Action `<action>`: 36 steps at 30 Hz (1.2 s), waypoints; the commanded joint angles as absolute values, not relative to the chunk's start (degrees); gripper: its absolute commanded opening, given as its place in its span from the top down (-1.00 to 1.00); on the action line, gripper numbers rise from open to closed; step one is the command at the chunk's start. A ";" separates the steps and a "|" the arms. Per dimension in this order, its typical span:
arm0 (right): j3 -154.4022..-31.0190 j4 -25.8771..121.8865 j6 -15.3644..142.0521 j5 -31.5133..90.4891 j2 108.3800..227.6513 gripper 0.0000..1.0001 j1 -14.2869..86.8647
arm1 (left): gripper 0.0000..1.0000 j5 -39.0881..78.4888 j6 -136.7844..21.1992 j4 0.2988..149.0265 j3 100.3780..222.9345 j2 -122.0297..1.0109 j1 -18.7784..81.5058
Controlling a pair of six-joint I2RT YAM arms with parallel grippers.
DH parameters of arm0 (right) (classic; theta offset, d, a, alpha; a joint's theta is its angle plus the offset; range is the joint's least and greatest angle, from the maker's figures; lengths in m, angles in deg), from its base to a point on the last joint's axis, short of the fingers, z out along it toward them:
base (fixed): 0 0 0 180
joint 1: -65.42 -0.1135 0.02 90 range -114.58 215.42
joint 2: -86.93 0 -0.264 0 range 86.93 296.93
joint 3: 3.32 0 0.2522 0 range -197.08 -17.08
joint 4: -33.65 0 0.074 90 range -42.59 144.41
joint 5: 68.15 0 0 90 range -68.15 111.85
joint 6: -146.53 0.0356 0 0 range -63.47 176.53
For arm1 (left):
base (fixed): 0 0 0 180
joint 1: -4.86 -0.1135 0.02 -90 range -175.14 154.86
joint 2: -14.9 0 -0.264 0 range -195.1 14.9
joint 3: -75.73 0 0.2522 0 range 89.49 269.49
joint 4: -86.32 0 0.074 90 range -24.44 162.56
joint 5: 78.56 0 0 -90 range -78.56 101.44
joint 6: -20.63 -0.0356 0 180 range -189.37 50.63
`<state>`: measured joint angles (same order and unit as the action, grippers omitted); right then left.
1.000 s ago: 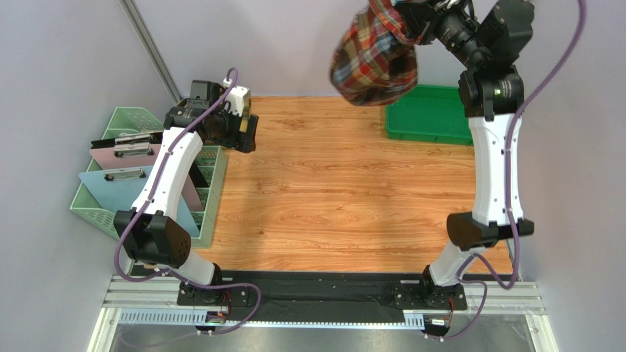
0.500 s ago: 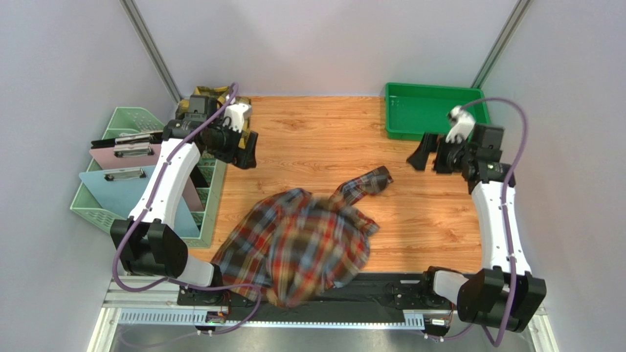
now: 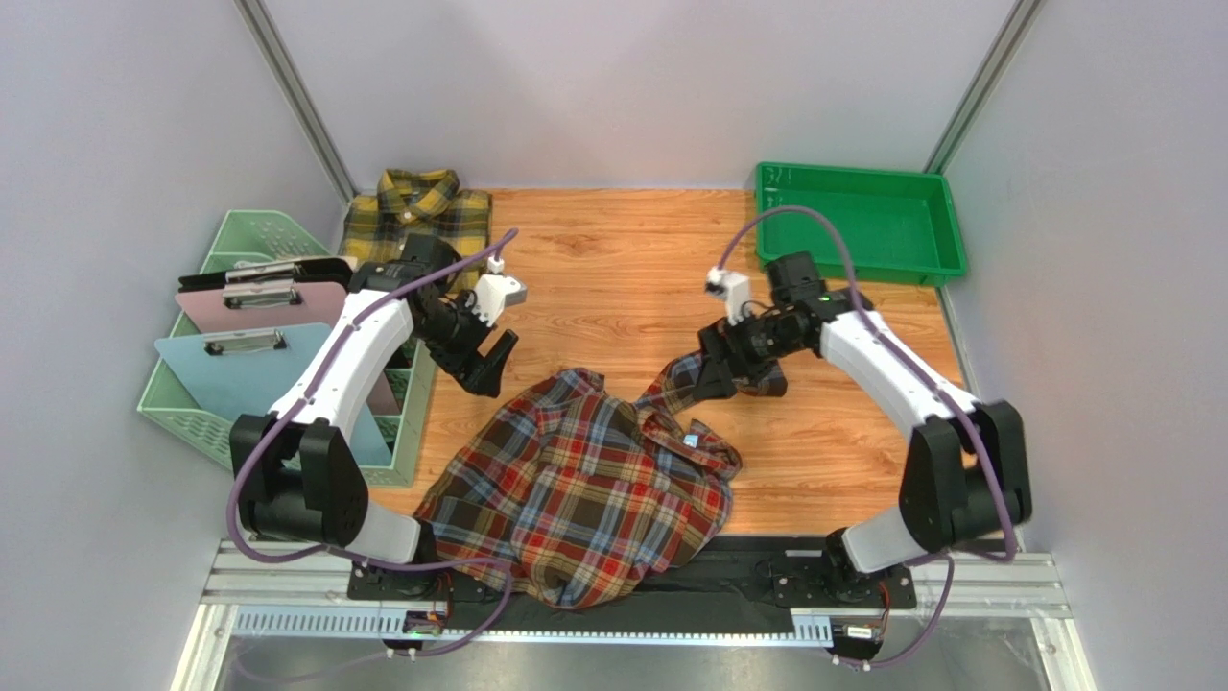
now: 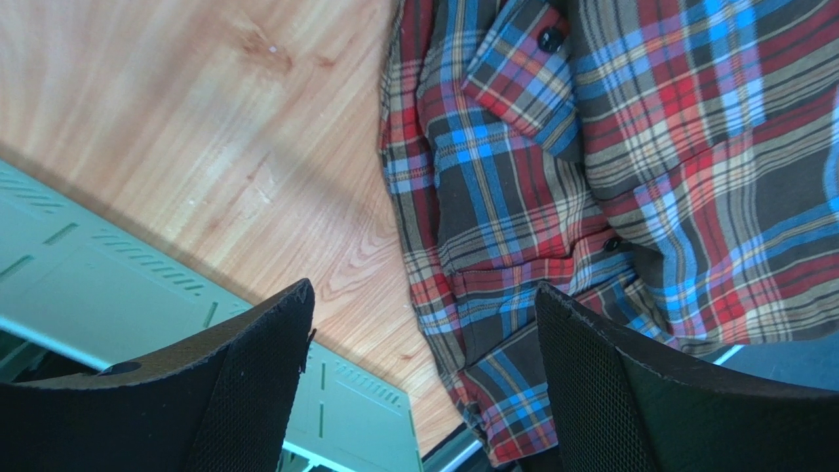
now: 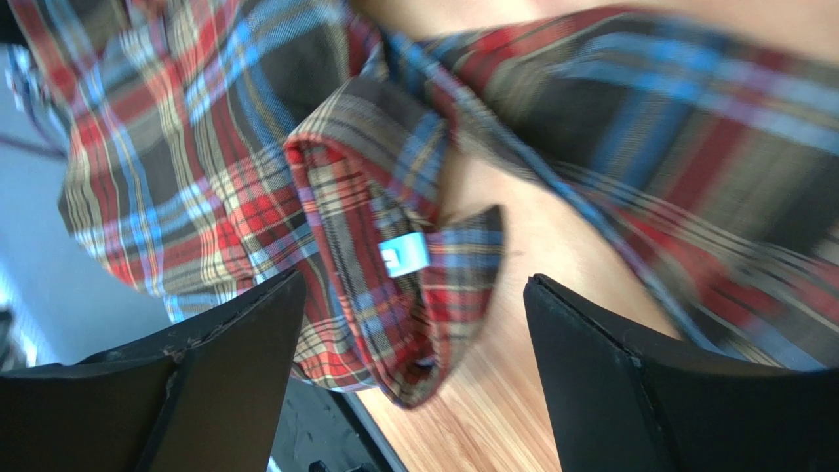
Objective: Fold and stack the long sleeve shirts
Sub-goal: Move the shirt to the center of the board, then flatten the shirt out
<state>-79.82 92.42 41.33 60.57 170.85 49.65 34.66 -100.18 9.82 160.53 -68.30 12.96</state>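
Note:
The red, brown and blue plaid long sleeve shirt (image 3: 577, 482) lies crumpled on the wooden table, its lower part hanging over the front edge. One sleeve (image 3: 678, 386) reaches toward the right arm. The yellow and dark plaid shirt (image 3: 418, 209) lies folded at the back left corner. My left gripper (image 3: 483, 360) hovers open above the red shirt's left edge (image 4: 591, 147), with nothing between its fingers. My right gripper (image 3: 717, 375) is open over the collar and its blue label (image 5: 404, 254), also empty.
A green tray (image 3: 865, 238) sits at the back right. A pale green basket (image 3: 231, 231) on the left holds pink (image 3: 252, 305) and blue (image 3: 216, 367) clipboards; its wall (image 4: 98, 305) shows close to the left gripper. A black strip (image 3: 750, 554) runs along the table's front.
The right gripper, which held the red shirt high, has let it go; the shirt now lies on the table. Both arms have come down and inward to its upper edge.

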 commanded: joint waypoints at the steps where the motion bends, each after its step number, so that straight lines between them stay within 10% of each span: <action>1: -79.75 90.31 37.80 63.42 174.73 -0.74 43.80 | -0.73 32.97 -101.46 13.05 158.66 -70.44 14.35; 17: -81.94 76.24 49.41 48.05 183.87 -0.84 29.56 | -0.64 40.62 -86.96 18.68 163.84 -81.61 14.36; 18: -82.11 75.72 49.67 46.99 184.49 -0.79 28.77 | -0.64 40.88 -86.52 18.94 163.84 -81.78 14.01; 22: -84.91 79.74 46.88 46.98 185.11 0.57 28.50 | -0.61 41.32 -86.59 18.95 163.76 -82.05 13.65; 25: -86.24 87.64 42.66 50.92 179.08 1.00 31.04 | -0.59 43.24 -88.43 18.42 164.02 -82.13 13.74; 36: -79.85 111.02 23.75 50.95 161.48 1.00 47.38 | -0.54 36.23 -85.90 19.21 170.52 -91.70 22.87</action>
<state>-83.90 100.23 31.32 53.51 163.58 43.72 39.36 -87.96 18.50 167.16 -87.60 19.72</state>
